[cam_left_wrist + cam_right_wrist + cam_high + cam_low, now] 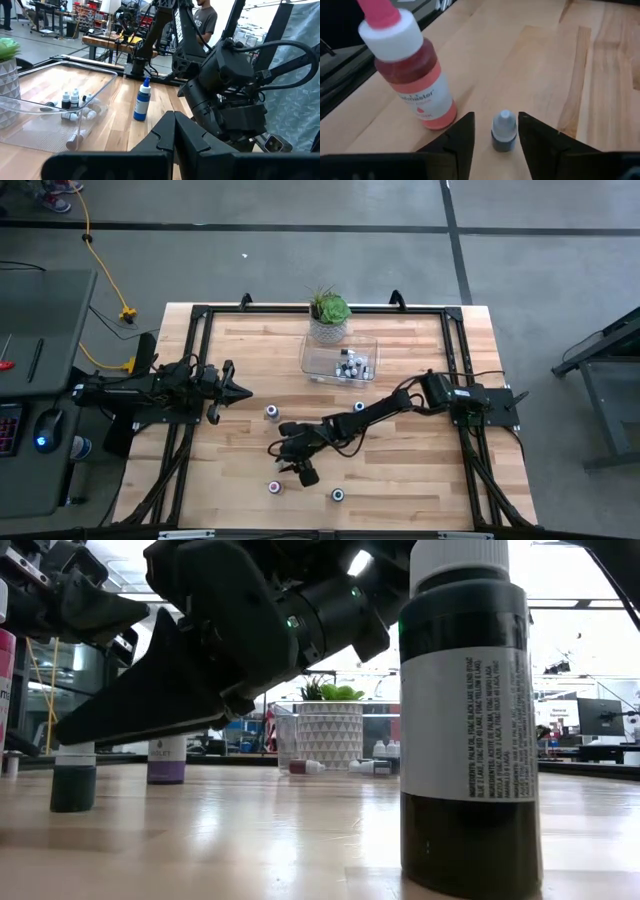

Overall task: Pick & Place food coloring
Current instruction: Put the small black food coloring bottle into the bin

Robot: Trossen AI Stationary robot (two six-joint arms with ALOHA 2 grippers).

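The food coloring is a bunch of little bottles, and they are not all in one place yet. Near the left edge of the worktop, the left gripper [232,390] waits above the wood with its fingers pressed together, holding nothing. Just beside its tip stands a purple bottle [270,412]. Closer to the front edge stands a red bottle [274,487] with a pink tip. Right next to it is the right gripper [495,131], low over the wood. Its two fingers are spread, one on each side of a tiny dark bottle [503,131] with a pale cap. The fingers do not squeeze it yet.

A bit more to the right, near the front edge, stands a black bottle [338,495]. At the back edge, in the middle, sits the clear tray [312,363] with several little bottles already inside, next to the potted plant [329,316]. A blue bottle [359,406] stands just in front of the tray.

I think the step now is grabbing the tiny dark bottle. Next, the fingers need to close gently so the bottle does not tip or pop out. Then it needs lifting straight up and carrying to the tray, without bumping the red bottle.
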